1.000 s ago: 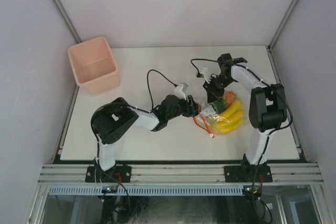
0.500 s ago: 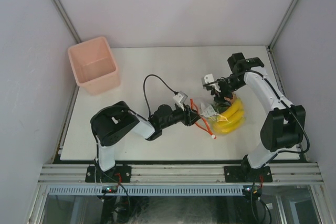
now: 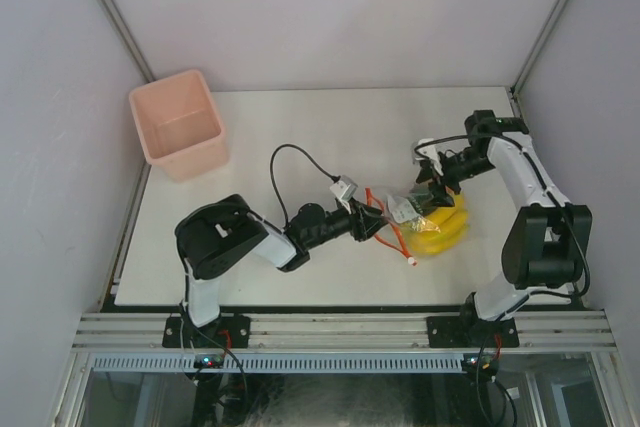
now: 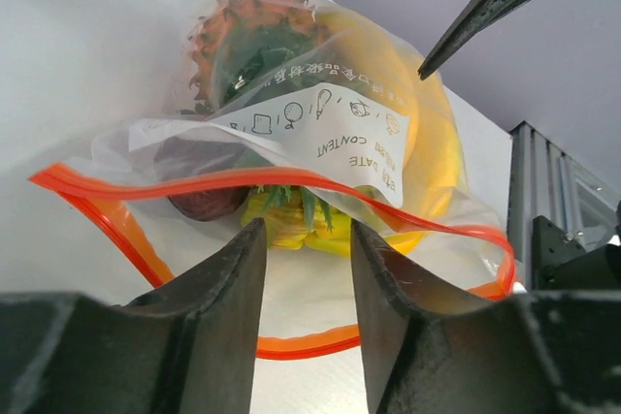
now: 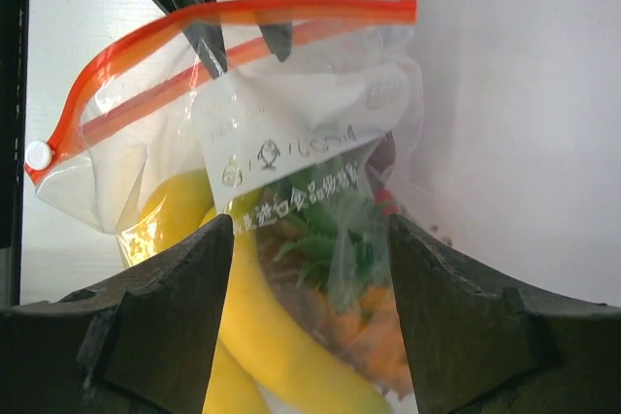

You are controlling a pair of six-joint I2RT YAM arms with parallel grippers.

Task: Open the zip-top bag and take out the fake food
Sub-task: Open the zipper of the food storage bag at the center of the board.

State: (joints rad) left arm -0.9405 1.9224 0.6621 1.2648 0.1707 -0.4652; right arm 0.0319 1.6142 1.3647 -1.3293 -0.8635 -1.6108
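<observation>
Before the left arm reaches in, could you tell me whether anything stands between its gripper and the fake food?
Nothing solid seems to: the zip-top bag gapes open toward the left gripper, and the fake food shows through the gap. Only the bag's labelled upper wall sags over it.

pink square bin (image 3: 195, 158) upright at far left corner of white table (image 3: 300, 117), beside left wall.

zip-top bag (image 5: 281, 157): clear, white panel with dark print
zip strip (image 4: 194, 184): red-orange
banana bunch (image 5: 262, 336): yellow, inside the bag
pineapple (image 4: 238, 21): orange, green leaves, inside the bag
bin (image 3: 195, 159): pale pink, far left of the bag
table (image 3: 300, 117): white
</observation>
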